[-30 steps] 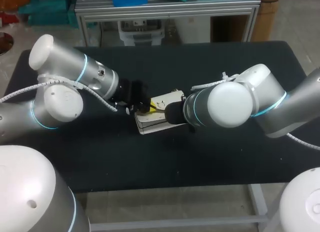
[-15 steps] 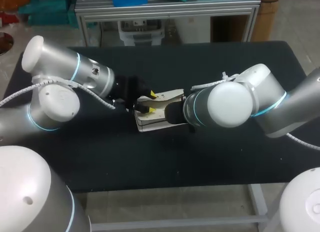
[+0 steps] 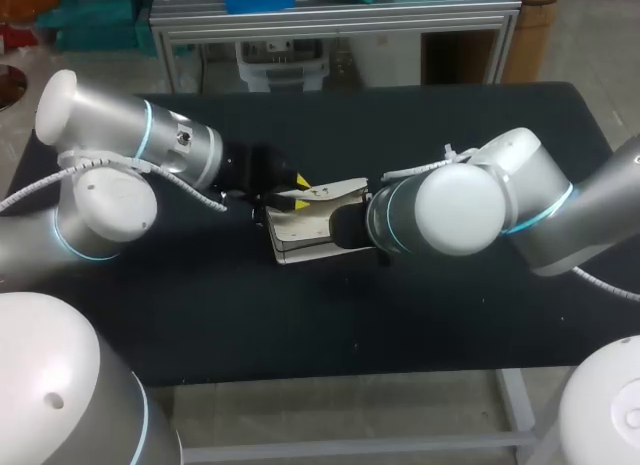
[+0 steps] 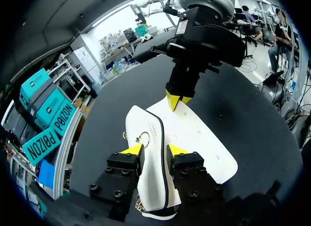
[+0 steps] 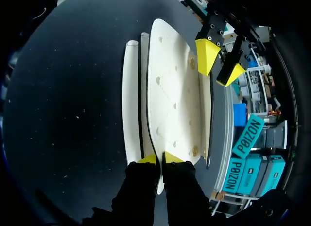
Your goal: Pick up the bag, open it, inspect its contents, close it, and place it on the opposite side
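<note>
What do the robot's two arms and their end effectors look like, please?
The left arm and right arm are rounded silver-white tubes with cyan rings at the joints and white cables. The left end effector and right end effector are black blocks with yellow wedge-shaped fingertips.

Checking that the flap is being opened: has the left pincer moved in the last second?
Yes. In the head view the left pincer has shifted toward the table's far edge, lifting the flap of the bag off its still base.

Rounded silver-white arms [image 3: 130,150], cyan joint rings [image 3: 148,143], white cables [image 3: 190,190], black yellow-tipped claws [image 4: 154,149]
</note>
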`<control>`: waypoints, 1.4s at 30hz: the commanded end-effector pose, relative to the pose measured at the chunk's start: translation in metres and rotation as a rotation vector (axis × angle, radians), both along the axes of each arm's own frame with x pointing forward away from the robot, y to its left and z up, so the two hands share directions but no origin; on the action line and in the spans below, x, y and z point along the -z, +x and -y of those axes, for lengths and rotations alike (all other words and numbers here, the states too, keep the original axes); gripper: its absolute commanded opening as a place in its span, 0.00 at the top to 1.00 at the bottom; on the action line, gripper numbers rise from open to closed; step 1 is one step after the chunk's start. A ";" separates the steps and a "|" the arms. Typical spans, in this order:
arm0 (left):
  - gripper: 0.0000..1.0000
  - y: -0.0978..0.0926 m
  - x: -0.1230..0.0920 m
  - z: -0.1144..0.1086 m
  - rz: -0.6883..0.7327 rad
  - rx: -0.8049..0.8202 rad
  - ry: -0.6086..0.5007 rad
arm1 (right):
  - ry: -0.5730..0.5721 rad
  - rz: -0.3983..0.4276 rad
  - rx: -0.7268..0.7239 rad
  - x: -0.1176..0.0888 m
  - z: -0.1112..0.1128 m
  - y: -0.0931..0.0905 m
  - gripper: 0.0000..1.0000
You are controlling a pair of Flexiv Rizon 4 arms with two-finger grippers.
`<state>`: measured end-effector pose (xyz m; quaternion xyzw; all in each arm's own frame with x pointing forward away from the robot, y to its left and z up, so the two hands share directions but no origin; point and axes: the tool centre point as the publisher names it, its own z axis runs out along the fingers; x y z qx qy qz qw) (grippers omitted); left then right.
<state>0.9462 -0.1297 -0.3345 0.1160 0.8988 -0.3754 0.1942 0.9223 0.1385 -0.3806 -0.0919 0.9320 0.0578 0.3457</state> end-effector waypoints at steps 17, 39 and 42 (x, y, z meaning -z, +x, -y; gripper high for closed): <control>1.00 -0.019 0.046 0.003 -0.147 0.035 0.076 | 0.031 0.112 0.001 0.005 0.001 -0.001 1.00; 0.58 -0.013 0.010 -0.006 -0.120 0.066 0.049 | 0.031 0.112 0.001 0.005 0.001 -0.001 1.00; 0.58 -0.013 0.005 -0.006 -0.122 0.087 0.030 | 0.031 0.112 0.001 0.005 0.001 -0.001 1.00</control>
